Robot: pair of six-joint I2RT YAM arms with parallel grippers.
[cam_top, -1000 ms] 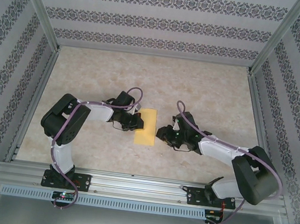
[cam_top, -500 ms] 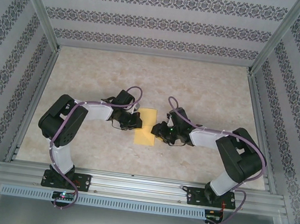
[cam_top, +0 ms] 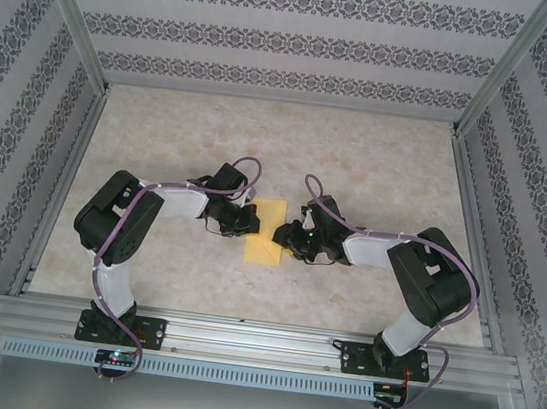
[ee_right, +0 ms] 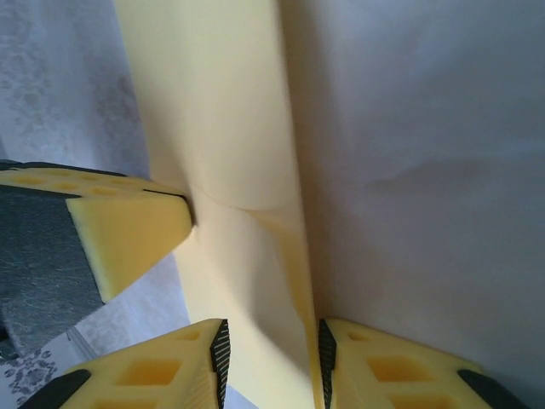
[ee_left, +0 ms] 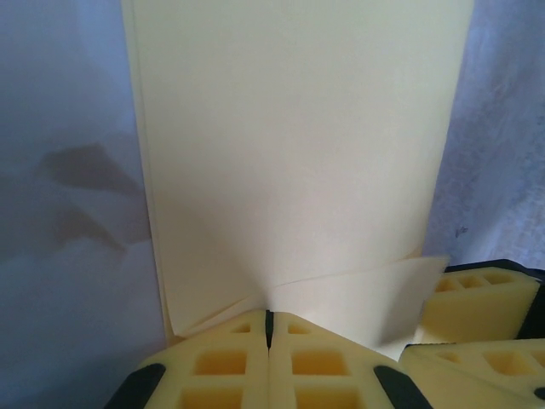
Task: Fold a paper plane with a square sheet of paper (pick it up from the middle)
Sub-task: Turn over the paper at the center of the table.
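The square sheet of paper (cam_top: 266, 232) lies on the table as a pale yellow oblong, seen close up as paper (ee_left: 298, 153) and paper (ee_right: 221, 128). My left gripper (cam_top: 254, 224) is shut, and its closed tips (ee_left: 269, 317) meet the sheet's left edge where two creases converge. I cannot tell whether they pinch it or press on it. My right gripper (cam_top: 281, 236) is at the sheet's right edge. Its jaws (ee_right: 268, 349) stand apart around a raised strip of paper that touches the right pad. A lifted flap (ee_left: 366, 294) curls up beside the left fingers.
Pale marbled tabletop (cam_top: 379, 168) stretches behind and to both sides of the sheet. Patterned walls and metal posts (cam_top: 71, 17) enclose it. An aluminium rail (cam_top: 255, 341) carries both arm bases at the near edge.
My right gripper has moved left from beside the sheet onto its right edge, and that edge now stands raised. The left gripper has stayed put and shut.
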